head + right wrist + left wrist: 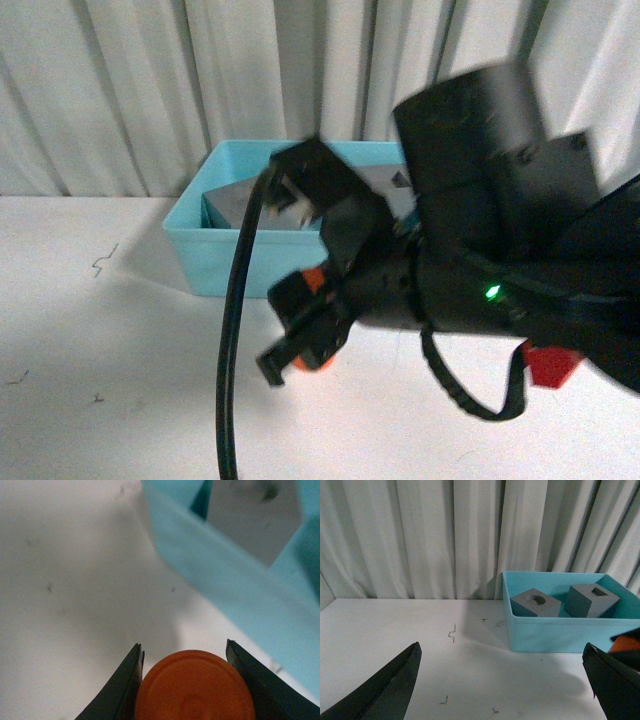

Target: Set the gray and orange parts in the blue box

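Orange cylinder (195, 687) sits pinched between the fingers of your right tool (187, 680), held above the white counter (120, 330), with the blue box (235, 600) just beyond at about 1 o'clock in the right wrist view. Both gray cubes (536, 603) already rest inside that box. Lift enough to clear the near rim, carry the cylinder over the open floor between or beside the cubes, then lower before you release, so it cannot bounce or roll out. Your left tool (505, 680) hangs spread wide and empty, well apart from the box.
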